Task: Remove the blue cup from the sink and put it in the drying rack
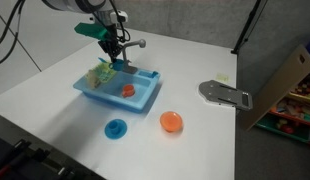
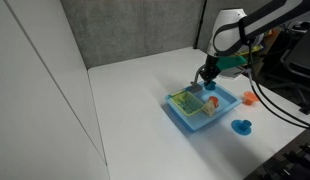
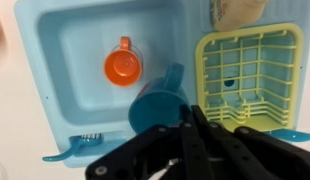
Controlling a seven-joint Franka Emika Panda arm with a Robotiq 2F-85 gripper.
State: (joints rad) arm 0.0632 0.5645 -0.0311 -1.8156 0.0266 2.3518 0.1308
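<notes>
your gripper [image 2: 207,79] hangs over the sink [image 2: 195,119], with the blue cup [image 2: 208,87] at its tips. the drying rack [image 2: 184,100] adjoins the basin, which holds an orange piece [image 2: 212,101]. a blue disc [image 2: 241,125] lies on the table [image 2: 125,120].

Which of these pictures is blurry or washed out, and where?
Wrist view: the gripper is close to the lens and soft, while the blue cup and drying rack look fairly sharp. Both exterior views: the sink is small and low in detail, and the white table is evenly bright.
</notes>
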